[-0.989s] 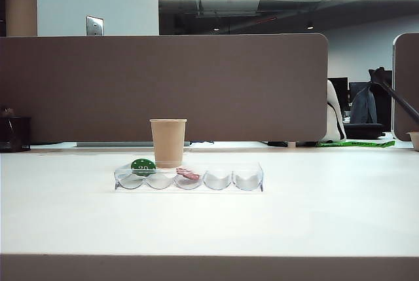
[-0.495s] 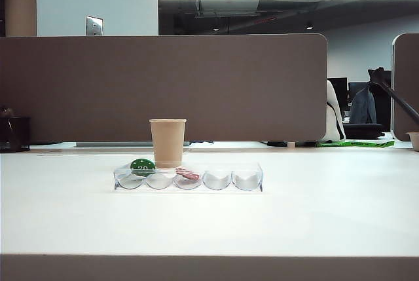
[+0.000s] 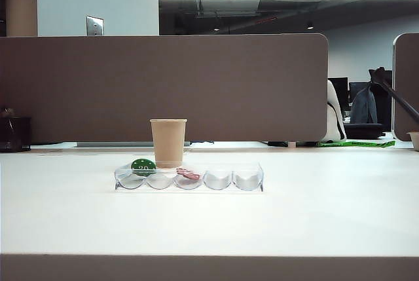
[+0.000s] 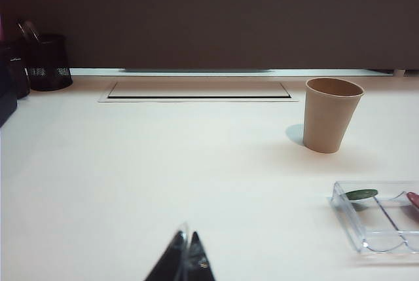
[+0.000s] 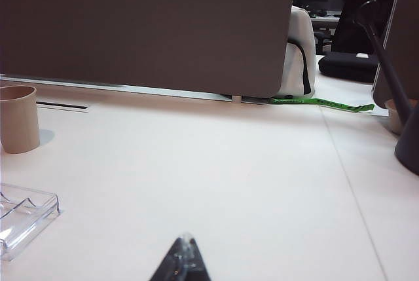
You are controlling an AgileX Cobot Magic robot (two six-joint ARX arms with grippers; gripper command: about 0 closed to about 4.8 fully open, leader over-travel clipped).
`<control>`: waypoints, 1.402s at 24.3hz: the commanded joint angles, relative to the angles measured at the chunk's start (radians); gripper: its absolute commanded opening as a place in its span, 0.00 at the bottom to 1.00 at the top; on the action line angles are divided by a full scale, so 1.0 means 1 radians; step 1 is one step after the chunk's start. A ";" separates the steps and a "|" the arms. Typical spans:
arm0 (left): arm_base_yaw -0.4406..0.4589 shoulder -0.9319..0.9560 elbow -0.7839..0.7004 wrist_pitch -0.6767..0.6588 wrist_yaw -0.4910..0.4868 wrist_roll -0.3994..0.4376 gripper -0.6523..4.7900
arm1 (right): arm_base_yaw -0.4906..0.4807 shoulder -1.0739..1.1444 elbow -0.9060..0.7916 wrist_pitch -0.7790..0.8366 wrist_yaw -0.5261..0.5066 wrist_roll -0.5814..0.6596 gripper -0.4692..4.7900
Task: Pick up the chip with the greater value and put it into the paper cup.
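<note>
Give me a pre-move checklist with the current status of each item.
1. Paper cup upright behind the clear tray: ok.
2. Blue 50 chip located: not ok; only the green chip and red chip show in the tray.
3. Chip already inside the cup: cannot tell.
4. Left gripper well above bare table, shut, empty: ok.
5. Right gripper shut, empty, right of the tray: ok.

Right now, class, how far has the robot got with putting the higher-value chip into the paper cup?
Apparently not started: the green chip and red chip still lie in the clear tray. The paper cup hides its contents. Left gripper and right gripper are shut, empty, pulled back.
</note>
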 commanded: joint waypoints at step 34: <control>-0.047 0.001 0.003 0.035 -0.018 -0.032 0.11 | 0.062 -0.001 -0.002 0.046 0.111 0.000 0.08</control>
